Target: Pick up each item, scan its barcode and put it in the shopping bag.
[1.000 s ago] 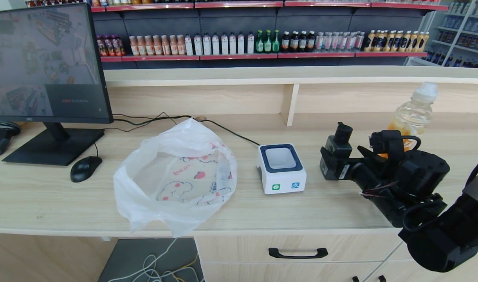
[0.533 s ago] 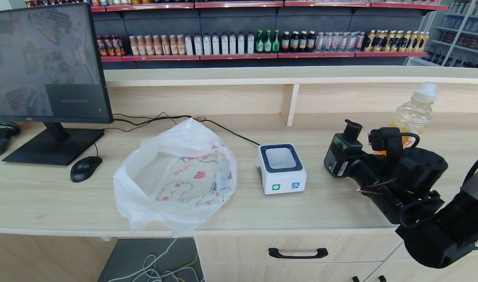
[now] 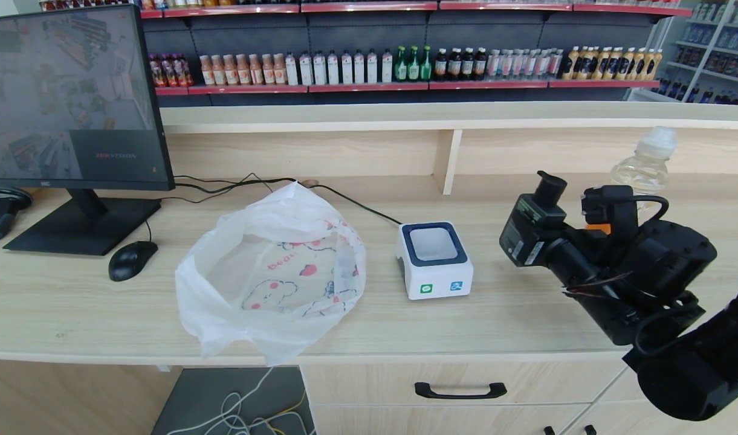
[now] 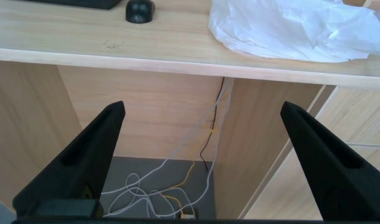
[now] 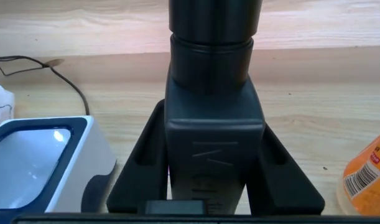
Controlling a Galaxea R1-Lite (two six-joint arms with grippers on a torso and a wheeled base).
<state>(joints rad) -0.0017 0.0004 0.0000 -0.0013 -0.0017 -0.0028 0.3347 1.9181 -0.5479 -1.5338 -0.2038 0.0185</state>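
Note:
My right gripper is shut on a black bottle with a black cap, held tilted above the counter to the right of the white barcode scanner. In the right wrist view the black bottle stands between the fingers, with the scanner off to one side. The open white shopping bag lies on the counter left of the scanner. An orange drink bottle stands behind the right arm. My left gripper hangs open below the counter edge, holding nothing.
A monitor on its stand, a black mouse and a handheld scanner occupy the counter's left end. Cables run behind the bag. A raised wooden ledge bounds the back. Drawers sit below.
The right arm has carried the black bottle upward and slightly to the right, away from the scanner side. Bag, scanner and orange bottle have stayed in place.

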